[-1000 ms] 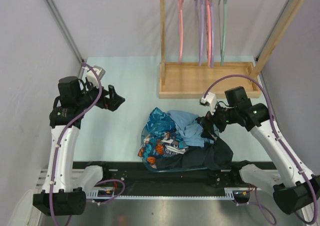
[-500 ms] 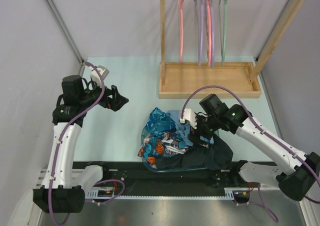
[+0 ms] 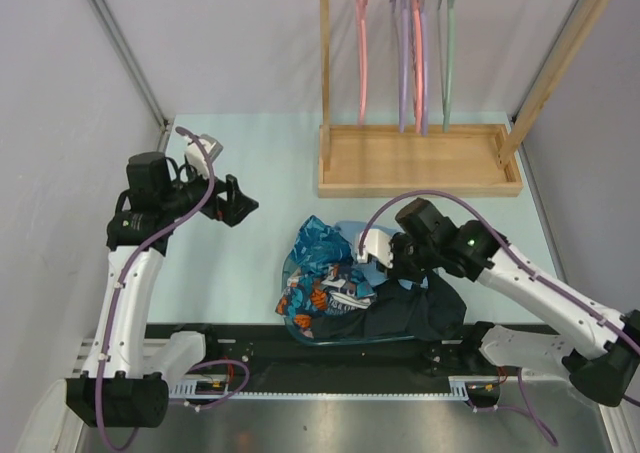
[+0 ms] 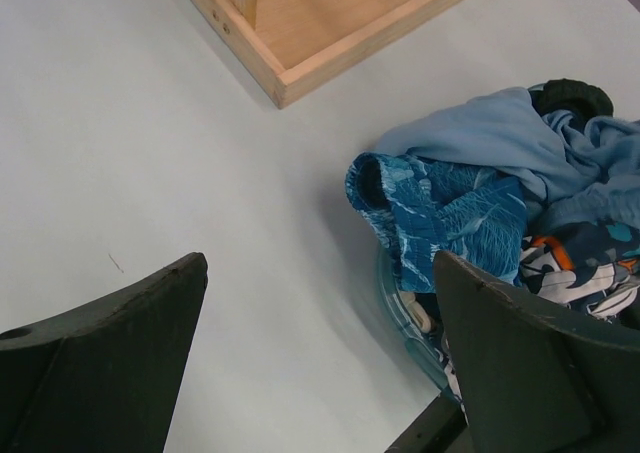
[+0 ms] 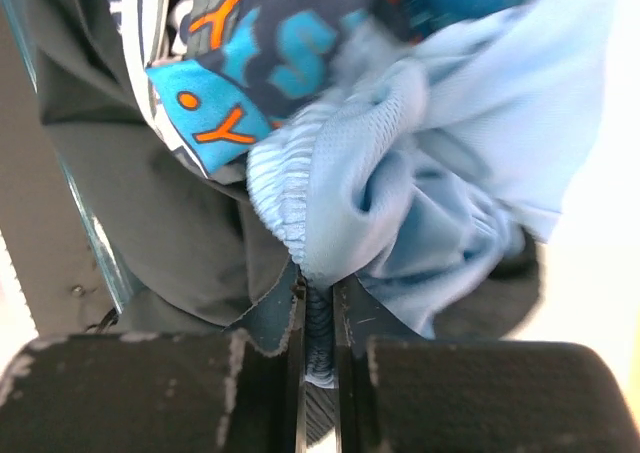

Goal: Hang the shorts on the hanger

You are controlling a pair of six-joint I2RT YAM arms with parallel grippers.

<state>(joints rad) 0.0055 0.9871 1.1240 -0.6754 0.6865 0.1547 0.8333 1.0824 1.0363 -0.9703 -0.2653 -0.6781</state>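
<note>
The light-blue shorts (image 5: 440, 123) lie bunched on top of a pile of clothes in a clear tub (image 3: 287, 273). My right gripper (image 5: 318, 291) is down in the pile, shut on the gathered waistband of the shorts, which is pinched between its fingers. From above, that gripper (image 3: 386, 263) covers most of the shorts (image 3: 350, 233). The shorts (image 4: 480, 138) also show in the left wrist view. The sage hanger (image 3: 447, 63) hangs on the wooden rail at the back. My left gripper (image 3: 240, 205) hovers open left of the tub, holding nothing.
Pink hangers (image 3: 361, 53) and purple hangers (image 3: 404, 68) hang beside the sage one. The wooden rack base (image 3: 420, 161) lies behind the pile. A blue-and-orange patterned garment (image 3: 318, 245) and a black garment (image 3: 415, 313) share the tub.
My right arm swung left and down into the pile, and its jaws shut on the shorts' waistband. The left arm edged slightly right, still open.
</note>
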